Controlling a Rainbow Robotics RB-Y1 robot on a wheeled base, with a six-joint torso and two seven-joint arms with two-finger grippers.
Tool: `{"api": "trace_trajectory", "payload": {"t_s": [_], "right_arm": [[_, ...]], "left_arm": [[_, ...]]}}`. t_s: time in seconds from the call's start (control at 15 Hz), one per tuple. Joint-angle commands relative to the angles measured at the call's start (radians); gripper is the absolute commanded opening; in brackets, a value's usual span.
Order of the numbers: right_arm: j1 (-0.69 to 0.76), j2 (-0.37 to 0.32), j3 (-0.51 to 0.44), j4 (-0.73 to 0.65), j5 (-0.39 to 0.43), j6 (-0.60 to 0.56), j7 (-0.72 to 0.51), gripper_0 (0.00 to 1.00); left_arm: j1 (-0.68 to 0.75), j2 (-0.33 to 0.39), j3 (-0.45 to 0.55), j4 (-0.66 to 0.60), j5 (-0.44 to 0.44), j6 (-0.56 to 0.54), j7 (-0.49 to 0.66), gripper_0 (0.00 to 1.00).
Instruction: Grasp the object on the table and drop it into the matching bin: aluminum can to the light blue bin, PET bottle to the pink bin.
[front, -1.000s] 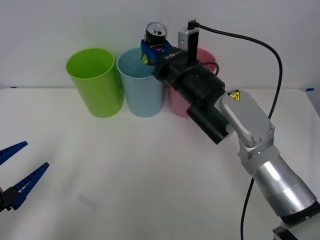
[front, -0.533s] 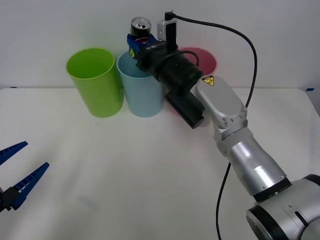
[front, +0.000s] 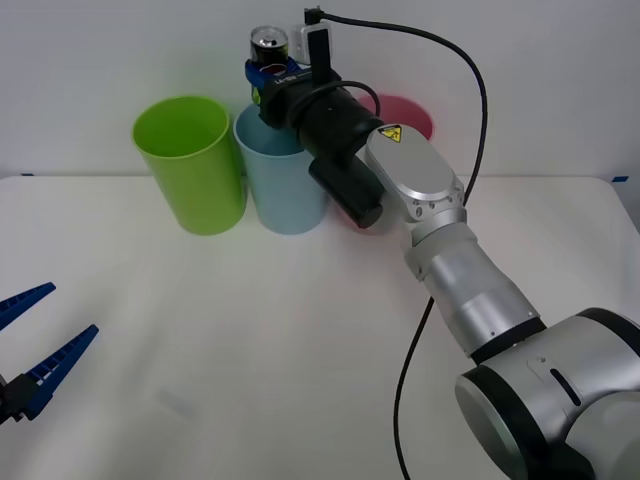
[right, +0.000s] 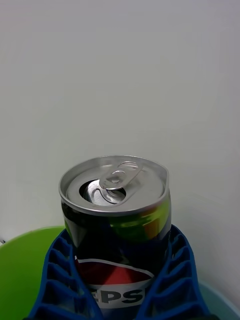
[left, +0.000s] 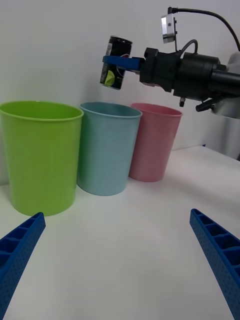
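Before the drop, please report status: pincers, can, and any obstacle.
Right pincer shut on aluminum can, high over light blue bin. Left pincer open, idle well above table. Nothing between can and bin.

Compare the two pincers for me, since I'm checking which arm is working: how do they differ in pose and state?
The right pincer is raised above the light blue bin; the left pincer is held level well above the table, at its near left edge. The right pincer is shut on the can; the left pincer is open and holds nothing. Both have blue ribbed fingers.
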Motion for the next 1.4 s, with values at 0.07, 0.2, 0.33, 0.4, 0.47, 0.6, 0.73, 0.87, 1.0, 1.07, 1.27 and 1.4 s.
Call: {"api": "trace_trajectory", "payload": {"t_s": [0.07,0.2,0.33,0.4,0.47,0.6,0.73,0.87,1.0,1.07,1.27,1.4], "right_arm": [[-0.002,0.0,-0.005,0.005,0.006,-0.014,0.01,0.0],[-0.002,0.0,-0.005,0.005,0.006,-0.019,0.017,0.0],[-0.002,0.0,-0.005,0.005,0.006,-0.02,0.027,0.19],[-0.002,0.0,-0.009,0.005,0.01,-0.019,0.036,0.82],[-0.002,0.0,-0.011,0.005,0.013,-0.02,0.042,1.0],[-0.002,0.0,-0.011,0.005,0.013,-0.02,0.054,1.0],[-0.002,0.0,-0.012,0.005,0.015,-0.02,0.06,1.0],[0.005,0.0,-0.012,0.003,0.01,-0.028,0.063,1.0],[0.032,0.0,-0.012,-0.025,0.009,-0.043,0.065,1.0],[0.048,0.0,-0.011,-0.045,0.01,-0.051,0.065,1.0],[0.114,-0.031,0.021,-0.132,0.009,-0.069,0.06,1.0],[0.161,-0.06,0.046,-0.192,0.001,-0.086,0.057,1.0]], "left_arm": [[0.0,0.0,0.0,0.0,0.0,0.0,0.0,1.0],[0.0,0.0,0.0,0.0,0.0,0.0,0.0,1.0],[0.0,0.0,0.0,0.0,0.0,0.0,0.0,1.0],[0.0,0.0,0.0,0.0,0.0,0.0,0.0,1.0],[0.0,0.0,0.0,0.0,0.0,0.0,0.0,1.0],[0.0,0.0,0.0,0.0,0.0,0.0,0.0,1.0],[0.0,0.0,0.0,0.0,0.0,0.0,0.0,1.0],[0.0,0.0,0.0,0.0,0.0,0.0,0.0,1.0],[0.0,0.0,0.0,0.0,0.0,0.0,0.0,1.0],[0.0,0.0,0.0,0.0,0.0,0.0,0.0,1.0],[0.0,0.0,0.0,0.0,0.0,0.0,0.0,1.0],[0.0,0.0,0.0,0.0,0.0,0.0,0.0,1.0]]}}
